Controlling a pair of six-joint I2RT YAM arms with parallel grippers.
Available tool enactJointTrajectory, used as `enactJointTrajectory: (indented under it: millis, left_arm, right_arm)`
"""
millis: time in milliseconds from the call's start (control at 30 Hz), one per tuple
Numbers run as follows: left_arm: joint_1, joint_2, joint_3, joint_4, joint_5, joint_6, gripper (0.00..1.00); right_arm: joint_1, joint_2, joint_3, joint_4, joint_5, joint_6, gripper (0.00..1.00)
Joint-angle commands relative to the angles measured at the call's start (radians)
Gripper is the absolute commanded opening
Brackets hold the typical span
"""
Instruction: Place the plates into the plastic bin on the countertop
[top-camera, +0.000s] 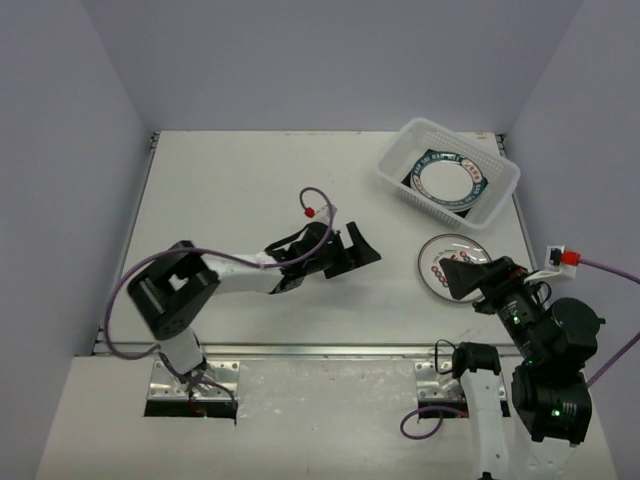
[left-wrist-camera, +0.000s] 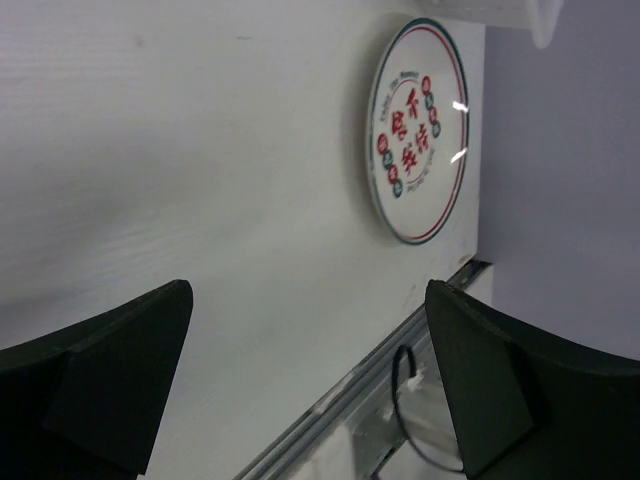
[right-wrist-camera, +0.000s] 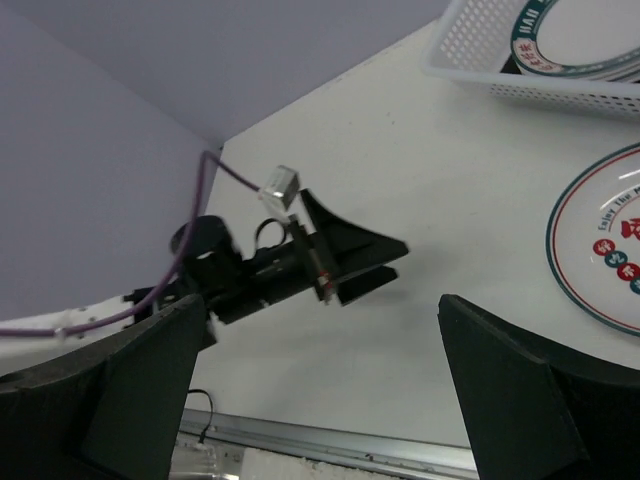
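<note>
The plastic bin (top-camera: 400, 168) stands at the far right of the countertop (top-camera: 240, 190) and holds stacked plates, the top one round and white with a teal ring (top-camera: 451, 180). Another round plate with red characters (top-camera: 437, 257) lies on the countertop just in front of the bin. My right gripper (top-camera: 458, 277) is open and empty, hovering over that plate's near edge. My left gripper (top-camera: 355, 255) is open and empty mid-table, left of the plate. The plate also shows in the left wrist view (left-wrist-camera: 418, 130) and in the right wrist view (right-wrist-camera: 610, 240).
The metal front edge (top-camera: 300, 350) runs along the near side, with the arm bases below it. Grey walls close in the countertop at the left, back and right. The bin's rim (right-wrist-camera: 470, 70) lies beyond the plate in the right wrist view.
</note>
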Motion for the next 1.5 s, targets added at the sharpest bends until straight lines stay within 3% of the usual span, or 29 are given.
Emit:
enactJointTrajectory:
  millis: [0,167,433,500,567,667,800,933,1100,1267,1367,1467]
  left_arm:
    - [-0.046,0.311,0.273,0.111,-0.023,-0.146,1.0]
    - [-0.084,0.567,0.566,0.017,0.02,-0.201,0.93]
    - [-0.121,0.828,0.763,0.004,0.137,-0.26,0.62]
    - [-0.124,0.866,0.807,-0.01,0.151,-0.262,0.48]
    - [-0.125,0.887,0.825,-0.018,0.159,-0.267,0.22]
    - [-0.126,0.886,0.81,-0.005,0.15,-0.262,0.02]
    - [-0.127,0.789,0.732,0.059,0.142,-0.212,0.0]
    - [-0.121,0.524,0.44,0.205,0.127,-0.144,0.0]
    - [-0.083,0.275,0.344,0.143,0.147,-0.041,0.0]
    - [-0.052,0.174,0.428,-0.041,0.046,0.02,0.0]
    - [-0.028,0.172,0.478,-0.049,0.039,0.022,0.0]
    - [-0.024,0.201,0.598,-0.159,-0.039,0.056,0.0]
  right_arm:
    - [0.0,-0.003,0.051,-0.121,-0.076,-0.021,0.99]
    - [0.002,-0.017,0.052,-0.129,-0.108,-0.025,0.99]
    - [0.02,-0.027,0.062,-0.124,-0.104,-0.037,0.99]
    - [0.022,-0.032,0.065,-0.122,-0.107,-0.036,0.99]
    - [0.023,-0.037,0.071,-0.12,-0.112,-0.033,0.99]
    - [0.025,-0.035,0.082,-0.114,-0.111,-0.033,0.99]
    - [0.028,-0.03,0.078,-0.11,-0.08,-0.045,0.99]
    - [0.034,-0.024,0.091,-0.114,-0.057,-0.051,0.99]
    - [0.035,-0.02,0.135,-0.115,-0.02,-0.055,0.99]
    - [0.036,-0.029,0.153,-0.1,-0.03,-0.026,0.99]
    - [0.037,-0.027,0.161,-0.092,-0.035,-0.022,0.99]
    - [0.037,-0.029,0.167,-0.098,-0.041,-0.024,0.99]
